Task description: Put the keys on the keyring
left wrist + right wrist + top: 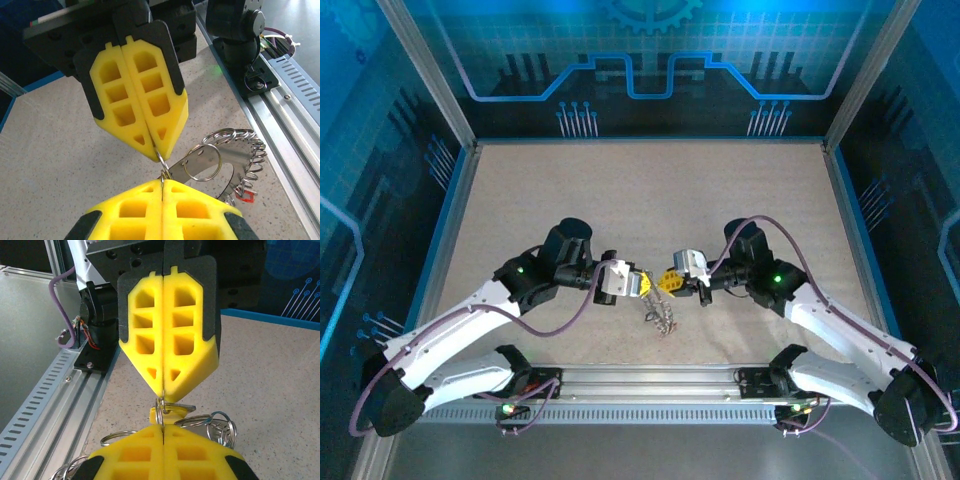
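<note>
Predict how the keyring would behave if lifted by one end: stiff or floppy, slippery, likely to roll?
Probably floppy: the keyring droops beneath the left gripper and right gripper, its small loops splayed loosely. Likely slippery, being thin, shiny metal. Pushed, it would more likely slump and drag than roll.

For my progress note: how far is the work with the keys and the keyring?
Looks partly done: the keyring carries many small loops, a red key near its lower end. In hand: the left gripper and right gripper, both shut, pinch one small loop tip to tip, a yellow key beside it. Left: getting that key on; whether it is attached, I cannot tell.
</note>
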Motion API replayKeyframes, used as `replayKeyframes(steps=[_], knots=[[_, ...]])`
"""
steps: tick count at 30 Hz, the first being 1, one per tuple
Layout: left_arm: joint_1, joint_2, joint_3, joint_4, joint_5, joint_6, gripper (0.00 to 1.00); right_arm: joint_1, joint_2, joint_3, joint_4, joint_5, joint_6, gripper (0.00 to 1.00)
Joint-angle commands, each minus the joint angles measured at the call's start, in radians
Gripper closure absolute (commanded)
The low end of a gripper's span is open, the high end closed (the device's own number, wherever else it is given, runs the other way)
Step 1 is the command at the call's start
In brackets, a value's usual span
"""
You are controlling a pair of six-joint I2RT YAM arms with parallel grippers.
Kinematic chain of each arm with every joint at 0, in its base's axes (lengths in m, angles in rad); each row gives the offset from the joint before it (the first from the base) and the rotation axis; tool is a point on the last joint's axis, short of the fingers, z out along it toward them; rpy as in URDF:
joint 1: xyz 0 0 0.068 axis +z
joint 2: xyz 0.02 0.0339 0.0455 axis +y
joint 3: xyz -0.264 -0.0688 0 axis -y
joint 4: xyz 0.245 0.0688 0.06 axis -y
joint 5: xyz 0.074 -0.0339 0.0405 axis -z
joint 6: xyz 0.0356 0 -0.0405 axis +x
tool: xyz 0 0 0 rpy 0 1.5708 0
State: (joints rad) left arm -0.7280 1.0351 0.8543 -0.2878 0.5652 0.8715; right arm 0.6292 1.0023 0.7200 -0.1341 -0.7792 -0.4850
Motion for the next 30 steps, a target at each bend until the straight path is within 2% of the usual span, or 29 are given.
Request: replayKeyframes(steps=[1, 4, 17, 30], knots=[[-0.021, 0.008, -0.032, 0.087, 0.021, 0.012, 1.0, 0.009, 0.01, 0.035, 0.015, -0.038, 0.023, 1.0], [-0.023, 0.004, -0.047, 0.121, 0.008, -0.006, 1.0, 0.009, 0.018, 0.038, 0.005, -0.046, 0.017, 1.0], [-0.024, -0.024, -0.066, 0.073, -0.01, 0.044, 1.0, -0.035, 0.001, 0.012, 0.059, -0.036, 0.083, 1.0], [-0.025, -0.041, -0.096, 0.13, -0.049, 0.039, 1.0, -0.067, -0.002, -0.019, 0.118, -0.04, 0.163, 1.0]])
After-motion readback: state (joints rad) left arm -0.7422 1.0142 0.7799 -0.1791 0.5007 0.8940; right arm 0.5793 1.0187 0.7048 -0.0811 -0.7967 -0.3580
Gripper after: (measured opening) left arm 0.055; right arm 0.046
